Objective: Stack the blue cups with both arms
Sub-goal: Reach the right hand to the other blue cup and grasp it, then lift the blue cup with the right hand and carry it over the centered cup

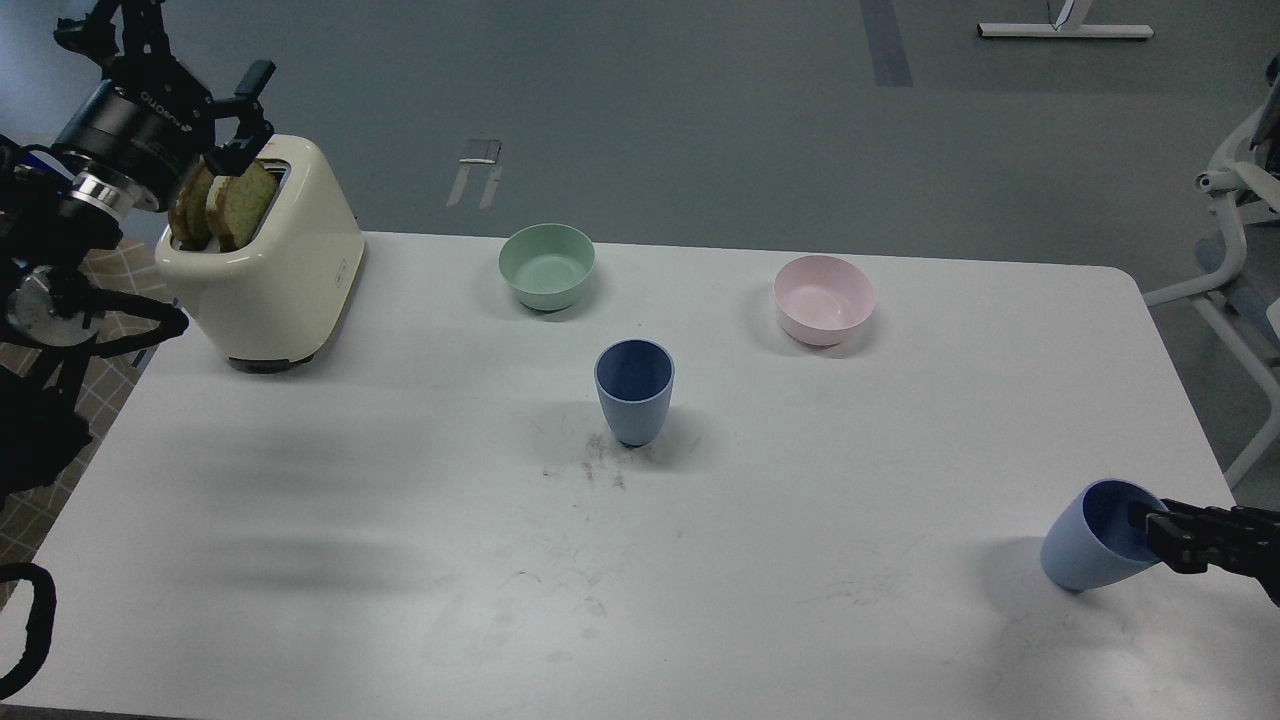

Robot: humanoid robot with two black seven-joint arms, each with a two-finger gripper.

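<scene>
One blue cup [634, 388] stands upright at the table's middle. The second blue cup [1092, 537] is at the front right, near the table's edge, its mouth leaning to the right. My right gripper [1152, 530] comes in from the right edge and sits at this cup's right rim, with one fingertip [1140, 512] inside the mouth. It is closed and grips the wall. My left gripper [175, 70] is raised at the far left, above the toaster, open and empty.
A cream toaster [285, 270] with two slices of toast [222, 205] stands at the back left. A mint-green bowl [547, 265] and a pale pink bowl [823, 298] stand behind the middle cup. Dark crumbs [590, 462] lie in front of that cup.
</scene>
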